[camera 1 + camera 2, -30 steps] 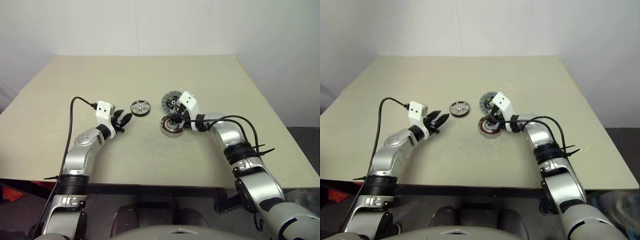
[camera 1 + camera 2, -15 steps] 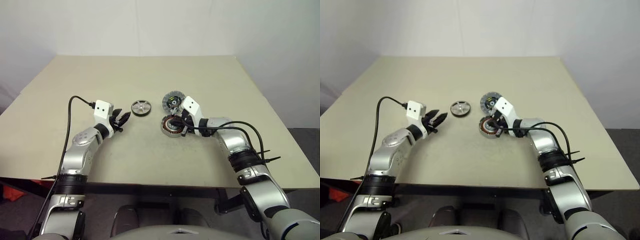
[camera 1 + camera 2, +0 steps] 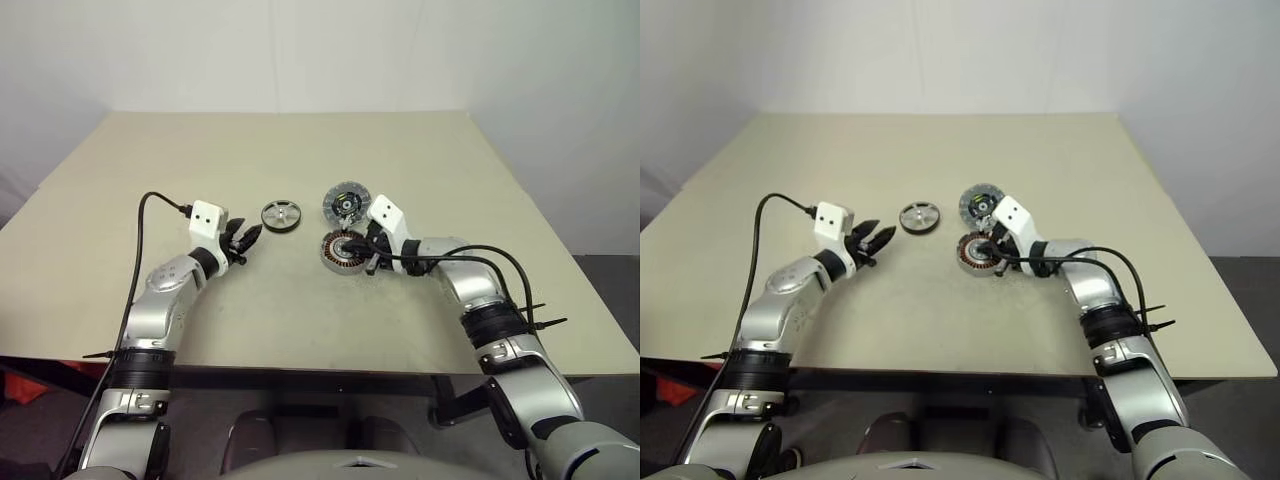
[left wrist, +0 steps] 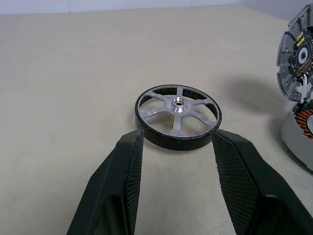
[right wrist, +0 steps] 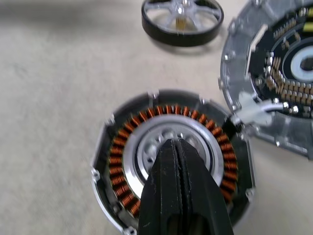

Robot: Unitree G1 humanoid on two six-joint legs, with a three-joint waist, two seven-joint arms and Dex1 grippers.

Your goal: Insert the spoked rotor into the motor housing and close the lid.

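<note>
Principal risk: the left gripper [image 4: 176,147] stands parted, its two fingers well above the worktop and short of the spoked rotor [image 4: 178,116]; a closure made from this position would catch nothing. Second risk: the right gripper [image 5: 182,169] is clenched with nothing in it and hangs over the silver centre hub of the motor housing [image 5: 171,147], so it sits in the path the rotor must take; unless it clears, the two arms could meet or the housing could be nudged. Whether the tips touch the hub cannot be told. Third: the lid [image 3: 344,203] stands tilted up at the housing's far edge, joined to it by what looks like a short white lead, so a pull on one may drag the other. Condition of parts: rotor flat on the worktop, silver spokes and hub up, well apart from the housing; housing open, copper windings exposed; lid tilted up, showing dark centre and small components.
</note>
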